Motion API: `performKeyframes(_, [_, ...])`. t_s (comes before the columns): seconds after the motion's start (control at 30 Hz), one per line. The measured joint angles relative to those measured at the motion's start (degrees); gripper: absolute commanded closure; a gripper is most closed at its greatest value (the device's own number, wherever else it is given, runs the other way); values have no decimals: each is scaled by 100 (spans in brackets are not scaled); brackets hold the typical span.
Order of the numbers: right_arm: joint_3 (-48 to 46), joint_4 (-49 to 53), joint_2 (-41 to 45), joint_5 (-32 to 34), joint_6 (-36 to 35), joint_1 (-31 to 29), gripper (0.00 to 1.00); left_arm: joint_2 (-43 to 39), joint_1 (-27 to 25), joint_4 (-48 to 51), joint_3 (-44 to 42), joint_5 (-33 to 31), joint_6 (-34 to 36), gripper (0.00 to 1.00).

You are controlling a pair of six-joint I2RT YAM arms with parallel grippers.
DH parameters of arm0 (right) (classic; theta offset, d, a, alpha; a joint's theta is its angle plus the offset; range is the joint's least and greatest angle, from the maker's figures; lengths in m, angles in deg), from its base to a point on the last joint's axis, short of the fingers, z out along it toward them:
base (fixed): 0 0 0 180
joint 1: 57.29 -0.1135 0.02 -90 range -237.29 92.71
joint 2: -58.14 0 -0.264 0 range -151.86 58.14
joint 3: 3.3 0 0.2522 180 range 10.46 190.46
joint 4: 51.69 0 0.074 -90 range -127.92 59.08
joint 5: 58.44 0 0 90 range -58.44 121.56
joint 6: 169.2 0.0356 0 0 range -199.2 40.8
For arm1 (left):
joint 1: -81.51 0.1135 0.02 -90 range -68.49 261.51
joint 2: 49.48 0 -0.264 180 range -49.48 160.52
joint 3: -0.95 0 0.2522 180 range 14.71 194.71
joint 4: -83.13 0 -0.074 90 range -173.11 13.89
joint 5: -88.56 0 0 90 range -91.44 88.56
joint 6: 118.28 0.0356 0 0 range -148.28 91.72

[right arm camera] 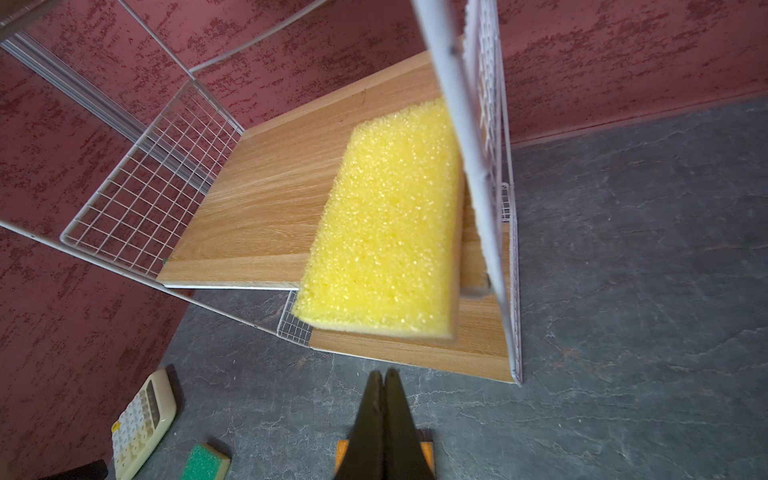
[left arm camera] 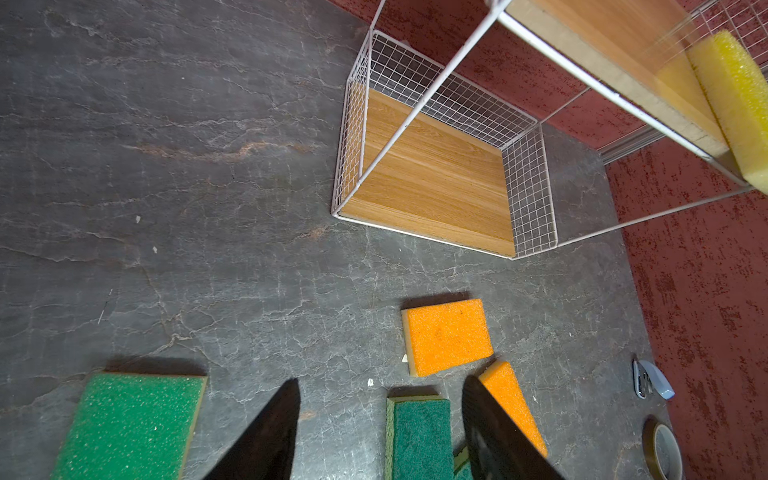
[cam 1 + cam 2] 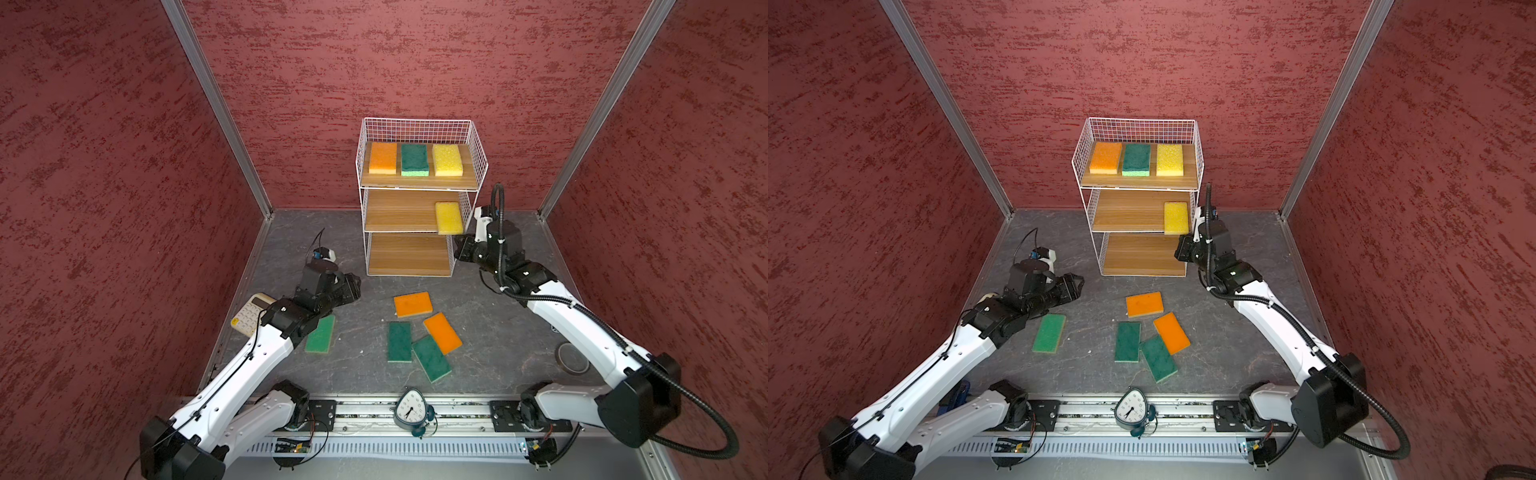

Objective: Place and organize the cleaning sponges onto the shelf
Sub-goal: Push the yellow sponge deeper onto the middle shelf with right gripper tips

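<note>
- My left gripper (image 2: 380, 384) has its fingers apart and holds nothing.
- My right gripper (image 1: 383, 374) has its fingers pressed together, empty, just in front of the shelf (image 3: 399, 216).
- The middle yellow sponge (image 1: 382, 224) sticks out over the middle board's front edge.
- On the top board the top orange sponge (image 3: 382, 158), top green sponge (image 3: 414, 160) and top yellow sponge (image 3: 447, 159) lie side by side.
- Two loose orange sponges (image 3: 412, 304) and three loose green sponges (image 3: 399, 341) lie on the table (image 3: 365, 374).

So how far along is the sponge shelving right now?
Done: orange, green and yellow sponges line the shelf's top board. In hand: nothing; the shut right gripper faces a second yellow sponge overhanging the middle board. Remaining: two orange and three green sponges on the floor; bottom board bare.
</note>
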Motion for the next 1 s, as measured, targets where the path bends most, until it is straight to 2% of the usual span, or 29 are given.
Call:
performKeyframes(0.4, [-44, -127, -17, 737, -247, -492, 100, -7, 17, -39, 0, 33, 15, 38])
performKeyframes(0.67, [-44, -343, -55, 1132, -505, -494, 100, -66, 17, -42, 0, 31, 15, 38])
performKeyframes(1.0, [-44, -503, -269, 1281, -616, -496, 100, -136, 17, -37, 0, 28, 15, 38])
